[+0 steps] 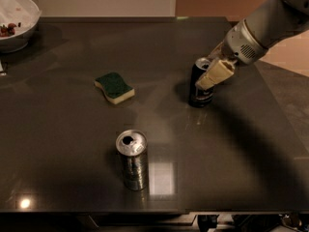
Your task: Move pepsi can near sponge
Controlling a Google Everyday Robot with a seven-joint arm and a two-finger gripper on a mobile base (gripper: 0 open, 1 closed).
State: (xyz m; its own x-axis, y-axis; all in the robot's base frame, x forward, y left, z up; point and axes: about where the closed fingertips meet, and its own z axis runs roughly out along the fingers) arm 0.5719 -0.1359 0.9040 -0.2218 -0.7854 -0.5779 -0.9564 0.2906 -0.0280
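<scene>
The pepsi can (199,92), dark with a silver top, stands upright right of the table's middle. The sponge (114,87), green top over pale yellow foam, lies flat to its left, about two can-widths away. My gripper (208,66) reaches in from the upper right and sits at the can's upper right side. One pale finger (216,74) crosses in front of the can's upper part and the other is mostly hidden behind it. The jaws are closing around the can, which rests on the table.
A plain silver can (132,159) stands near the front edge of the dark table (58,144). A white bowl (17,21) with food bits sits at the far left corner. The table's right edge runs close behind my arm.
</scene>
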